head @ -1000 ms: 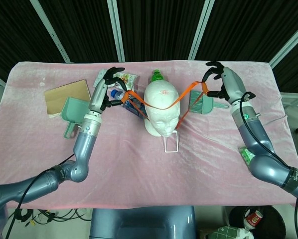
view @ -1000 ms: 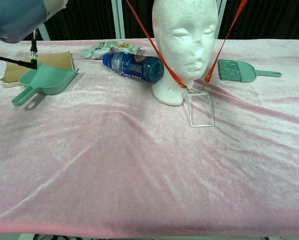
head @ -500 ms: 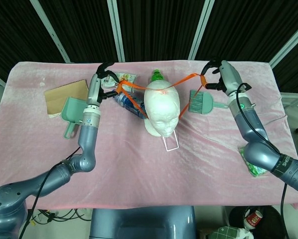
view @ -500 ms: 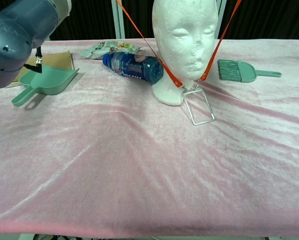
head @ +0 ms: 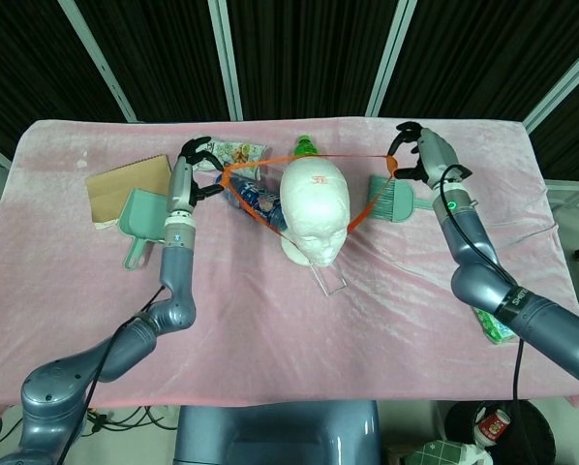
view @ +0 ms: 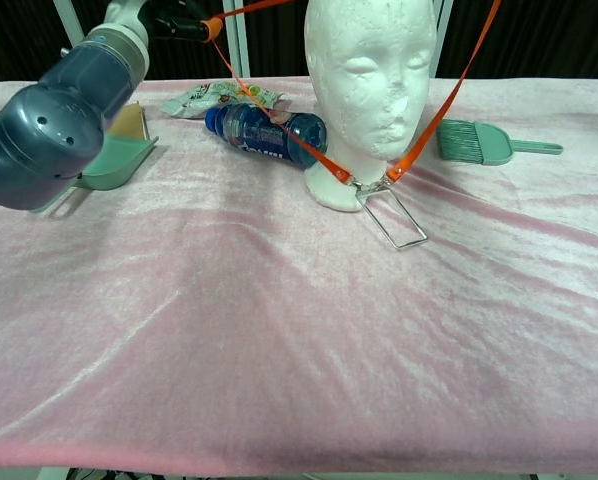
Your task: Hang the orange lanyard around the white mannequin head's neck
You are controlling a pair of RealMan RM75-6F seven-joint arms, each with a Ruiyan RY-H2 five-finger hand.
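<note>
— Pink cloth (head: 270, 329) covered the whole table, dark curtain behind. What had changed over that last second?

— Both hands had carried the orange lanyard (head: 246, 167) back, toward twelve o'clock. A second before, the strap crossed the crown of the white mannequin head (head: 314, 208); now, in the head view, it ran behind the crown, stretched between the two hands.

— And the grips?

— The left hand (head: 195, 160), at ten o'clock from the head, had its fingers closed on the strap. The right hand (head: 417, 155), at two o'clock, pinched the other side.

— The badge end?

— The clear badge holder (view: 394, 218) lay tipped up at the base of the neck, at six o'clock, its clip pulled against the foam.

— So how far along?

— I'd judge the loop had cleared the skull. Lowering and letting go remained.

— Anything nearby to snag?

— The blue bottle (view: 264, 132) lay just under the left strand.
</note>
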